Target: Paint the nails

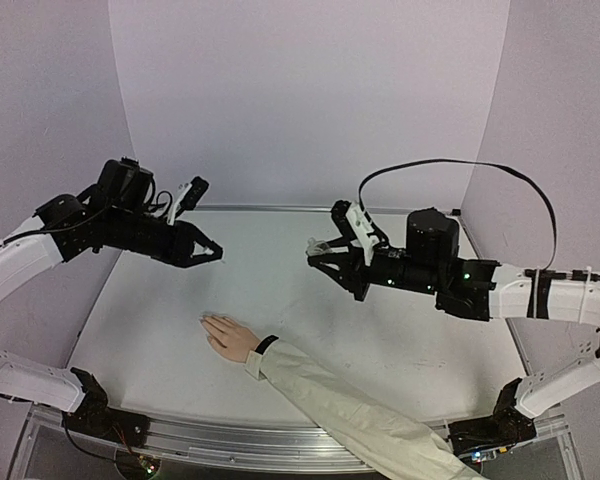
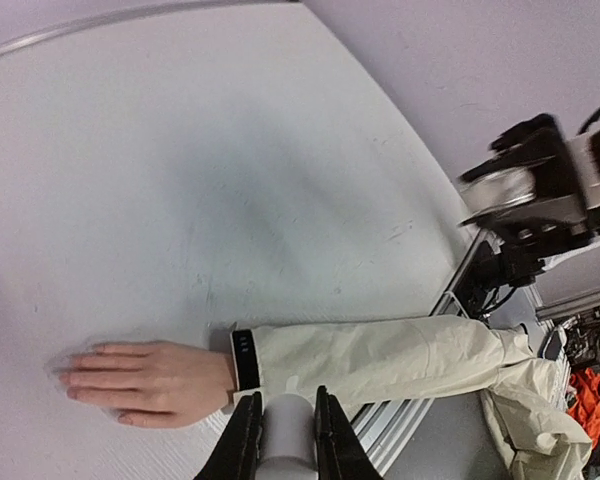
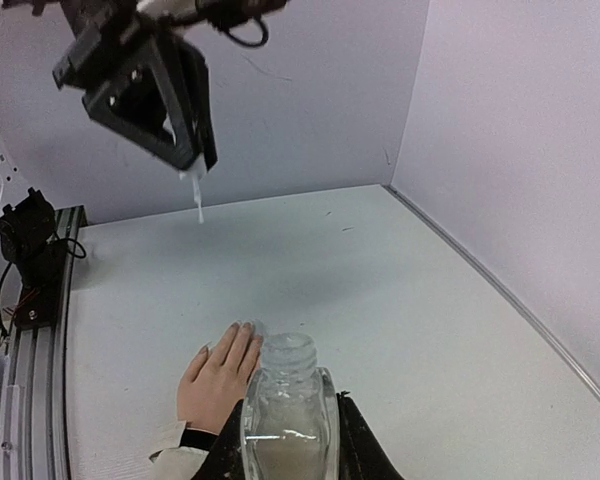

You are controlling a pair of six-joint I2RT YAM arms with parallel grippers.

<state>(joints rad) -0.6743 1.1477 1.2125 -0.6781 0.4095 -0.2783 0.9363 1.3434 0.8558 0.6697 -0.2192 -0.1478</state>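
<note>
Clamping brush cap point(image 2: 285, 430) in left gripper point(image 1: 218, 252) and open bottle point(image 3: 288, 420) in right gripper point(image 1: 313, 255), the robot seemed poised to descend onto nails point(image 1: 206, 320) at lower centre.

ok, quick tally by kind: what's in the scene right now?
grippers: 2 (left gripper, right gripper)
hand: 1
glass bottle: 1
white brush cap: 1
total: 5
</note>
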